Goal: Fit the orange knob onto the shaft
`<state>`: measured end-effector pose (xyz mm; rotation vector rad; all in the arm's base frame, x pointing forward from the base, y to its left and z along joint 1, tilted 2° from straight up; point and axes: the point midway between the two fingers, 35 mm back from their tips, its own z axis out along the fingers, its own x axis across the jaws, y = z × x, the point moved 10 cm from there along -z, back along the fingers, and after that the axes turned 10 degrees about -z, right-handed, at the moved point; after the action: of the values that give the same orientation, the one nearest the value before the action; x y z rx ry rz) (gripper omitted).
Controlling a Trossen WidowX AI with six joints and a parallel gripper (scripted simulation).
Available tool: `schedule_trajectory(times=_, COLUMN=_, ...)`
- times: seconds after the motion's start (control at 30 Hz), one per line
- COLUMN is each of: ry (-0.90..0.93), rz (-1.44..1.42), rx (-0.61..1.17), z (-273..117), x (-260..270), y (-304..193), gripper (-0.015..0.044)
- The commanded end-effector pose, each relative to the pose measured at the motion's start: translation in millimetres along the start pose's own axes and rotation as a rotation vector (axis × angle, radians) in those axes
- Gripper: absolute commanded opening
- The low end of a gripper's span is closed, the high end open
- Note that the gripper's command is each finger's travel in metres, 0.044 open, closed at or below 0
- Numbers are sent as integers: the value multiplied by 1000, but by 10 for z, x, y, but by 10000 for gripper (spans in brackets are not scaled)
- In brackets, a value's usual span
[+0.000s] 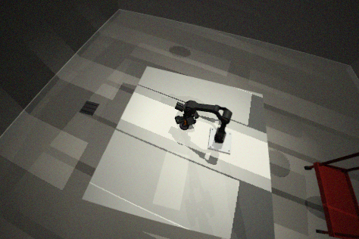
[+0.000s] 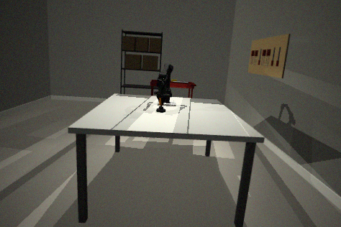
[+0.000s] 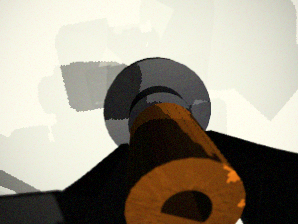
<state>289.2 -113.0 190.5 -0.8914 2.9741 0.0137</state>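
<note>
- White rectangular table point(image 1: 121, 174) point(image 2: 219, 126) point(image 3: 25, 35) on dark legs, banded with light and shadow.
- Round dark pedestal point(image 1: 184, 127) point(image 2: 160, 110) point(image 3: 175, 72) on it.
- White base plate point(image 1: 226, 150) point(image 2: 173, 104), four o'clock from the pedestal in the top view.

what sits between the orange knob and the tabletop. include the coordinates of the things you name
The round dark pedestal point(image 1: 184, 127) point(image 2: 160, 110) point(image 3: 172, 70): the exterior view shows it under the orange knob point(image 1: 185, 122) point(image 2: 160, 102) point(image 3: 145, 205), on the white tabletop point(image 1: 159, 170) point(image 2: 108, 122) point(image 3: 30, 40). The wrist view shows its disc beyond the knob.

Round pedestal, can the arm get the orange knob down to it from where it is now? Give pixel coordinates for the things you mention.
Probably yes: the tool point(image 2: 160, 100) grips the knob point(image 3: 185, 186) above the pedestal point(image 3: 157, 75) with nothing visibly between, though the hidden flat could block it.
</note>
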Motion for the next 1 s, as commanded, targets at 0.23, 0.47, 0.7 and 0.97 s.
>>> schedule_trajectory(times=0.23, ry=0, rz=-4, rx=1, z=10, x=2, y=1, gripper=0)
schedule_trajectory(times=0.47, ry=0, rz=-4, rx=1, z=16, x=4, y=4, gripper=0)
schedule_trajectory(times=0.7, ry=0, rz=-13, rx=1, z=-41, x=1, y=0, gripper=0)
schedule_trajectory(times=0.97, ry=0, rz=-214, rx=1, z=-28, x=-7, y=-7, gripper=0)
